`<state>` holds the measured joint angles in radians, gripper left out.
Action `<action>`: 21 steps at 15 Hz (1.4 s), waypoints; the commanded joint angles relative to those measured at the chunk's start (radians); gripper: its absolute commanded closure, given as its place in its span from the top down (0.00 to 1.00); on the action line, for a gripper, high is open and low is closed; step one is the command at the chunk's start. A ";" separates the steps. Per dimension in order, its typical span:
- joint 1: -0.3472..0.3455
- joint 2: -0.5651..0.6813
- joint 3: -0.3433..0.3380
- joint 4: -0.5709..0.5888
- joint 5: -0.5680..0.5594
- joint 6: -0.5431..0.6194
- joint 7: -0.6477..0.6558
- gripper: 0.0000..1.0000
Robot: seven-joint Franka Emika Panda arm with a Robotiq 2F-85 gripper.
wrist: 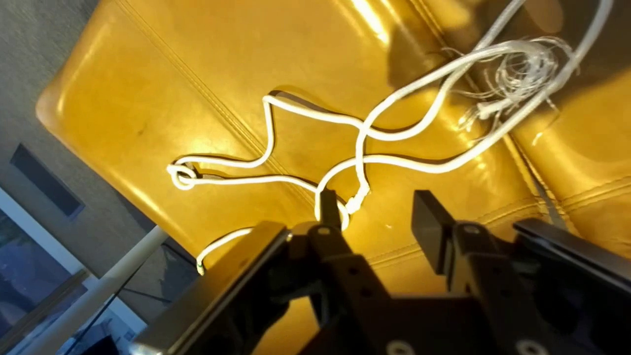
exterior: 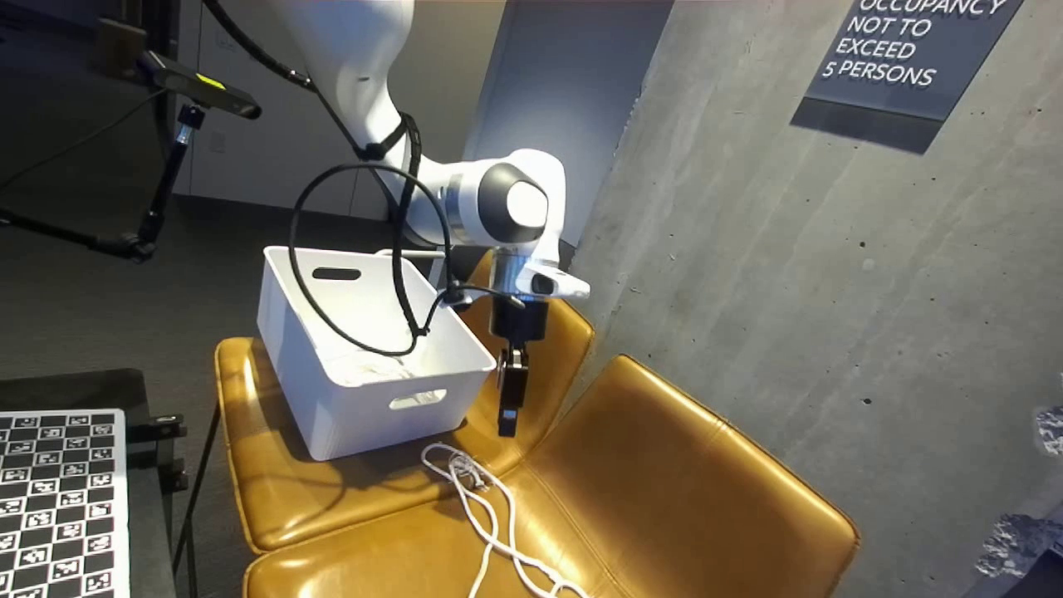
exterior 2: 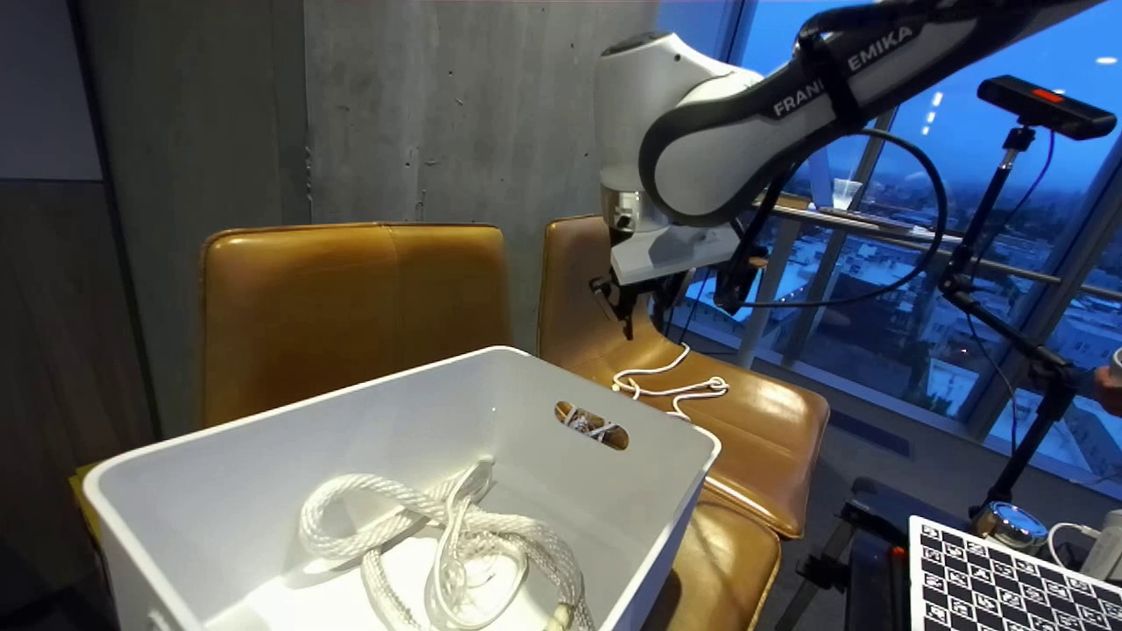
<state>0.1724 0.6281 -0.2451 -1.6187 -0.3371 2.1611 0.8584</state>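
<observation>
Fingers (wrist: 433, 229) parted abt halfway w/ nothing btwn, hang above wht rope (wrist: 365, 128) on tan chair (wrist: 296, 59).

Hides part of white rope (wrist: 365, 129) behind gripper (wrist: 378, 213) in wrist view; crops wall sign (exterior: 901, 71) in an exterior view.
</observation>
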 commanded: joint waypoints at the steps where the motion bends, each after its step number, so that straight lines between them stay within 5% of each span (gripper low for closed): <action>1: -0.069 -0.001 -0.001 -0.084 -0.017 0.116 -0.025 0.76; 5: -0.120 0.049 -0.012 -0.134 0.004 0.218 -0.043 1.00; 21: -0.048 0.223 -0.143 -0.135 0.002 0.387 0.156 1.00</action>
<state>0.0889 0.8272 -0.3542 -1.7507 -0.3298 2.5157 0.9724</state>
